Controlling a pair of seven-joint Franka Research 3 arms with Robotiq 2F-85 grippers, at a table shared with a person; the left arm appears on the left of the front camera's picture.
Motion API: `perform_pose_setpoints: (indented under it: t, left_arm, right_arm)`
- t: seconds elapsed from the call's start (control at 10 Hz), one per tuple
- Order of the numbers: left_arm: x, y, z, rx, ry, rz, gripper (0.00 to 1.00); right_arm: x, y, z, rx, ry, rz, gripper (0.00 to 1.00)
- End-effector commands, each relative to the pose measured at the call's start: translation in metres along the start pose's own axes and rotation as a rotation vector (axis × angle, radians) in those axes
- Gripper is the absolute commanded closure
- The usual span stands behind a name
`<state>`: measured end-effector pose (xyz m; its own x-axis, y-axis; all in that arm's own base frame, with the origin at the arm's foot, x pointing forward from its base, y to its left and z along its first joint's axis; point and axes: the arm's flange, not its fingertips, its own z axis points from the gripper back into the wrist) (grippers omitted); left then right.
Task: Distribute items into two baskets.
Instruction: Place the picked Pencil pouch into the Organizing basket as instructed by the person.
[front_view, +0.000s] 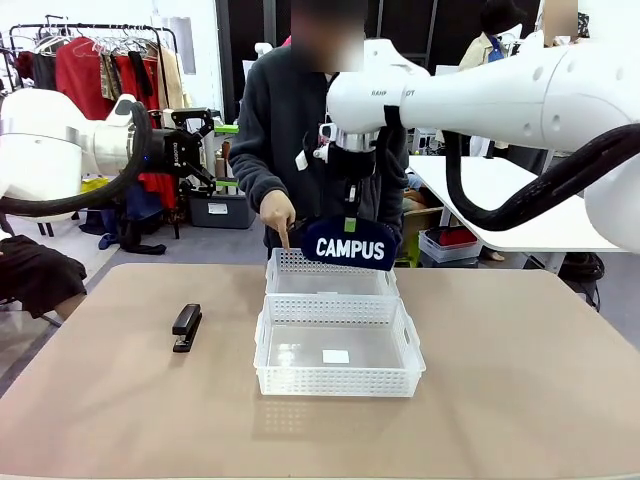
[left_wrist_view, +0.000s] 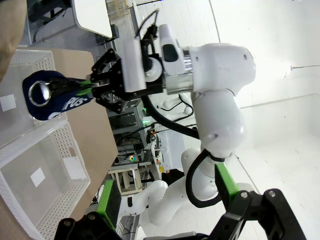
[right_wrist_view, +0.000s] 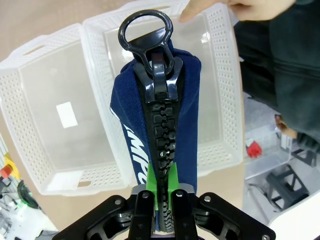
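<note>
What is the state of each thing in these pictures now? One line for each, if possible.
pouch: zipped shut, hanging above the far basket.
right tool: shut on the pouch.
left tool: open, holding nothing, raised.
stapler: closed, lying flat on the table.
near basket: upright, only a white label inside.
far basket: upright, only a white label inside; a person's hand points at it.

You've got glossy white shells on the arm, a thick black cable looping behind the right claw, and green pads on its black fingers.
</note>
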<state>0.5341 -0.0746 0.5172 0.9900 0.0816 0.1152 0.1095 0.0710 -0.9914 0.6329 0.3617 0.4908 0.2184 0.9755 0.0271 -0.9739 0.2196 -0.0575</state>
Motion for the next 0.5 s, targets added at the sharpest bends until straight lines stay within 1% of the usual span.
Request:
perform_pose_setpoints:
  t: [0.0, 0.1, 0.4]
  left_arm:
    - [-0.001, -0.002, 0.001, -0.001, -0.002, -0.001, 0.0]
    - [-0.001, -0.002, 0.001, -0.001, -0.002, -0.001, 0.0]
    - [-0.001, -0.002, 0.001, -0.001, -0.002, -0.001, 0.0]
  right_arm:
    - [0.016, -0.005, -0.012, -0.066, -0.004, 0.048, 1.0]
    - [0.019, -0.005, -0.018, -0.051, -0.009, 0.061, 1.0]
    - [0.031, -0.004, -0.045, -0.077, -0.014, 0.116, 1.0]
